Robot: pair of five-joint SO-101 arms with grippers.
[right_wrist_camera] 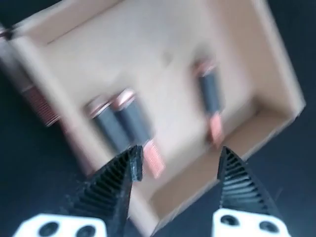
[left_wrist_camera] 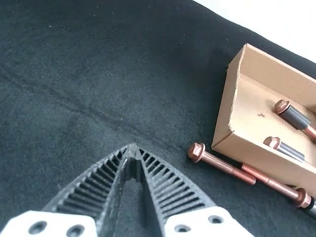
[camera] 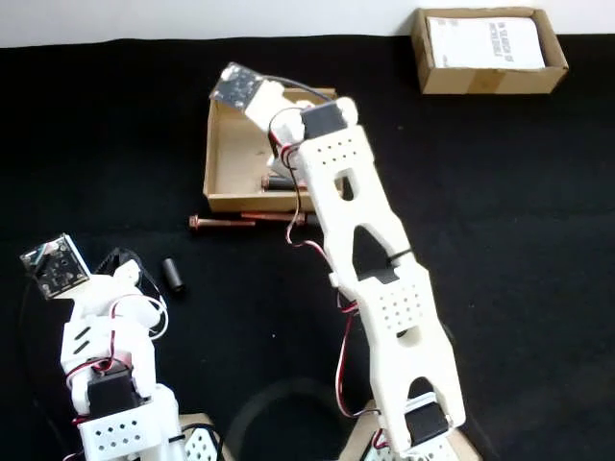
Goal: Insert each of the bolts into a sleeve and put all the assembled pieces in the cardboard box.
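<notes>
Assembled pieces (right_wrist_camera: 132,118) lie in the cardboard box (right_wrist_camera: 163,44), bolts (left_wrist_camera: 222,163) just before it.

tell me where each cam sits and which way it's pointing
High view: fixed above, looking down on the table; left arm and right arm show.
Left wrist view: on the left arm, low over the table, facing the side of the box and two bolts; left gripper shut.
Right wrist view: above the box, looking into it; right gripper open.
All three share the box.
</notes>
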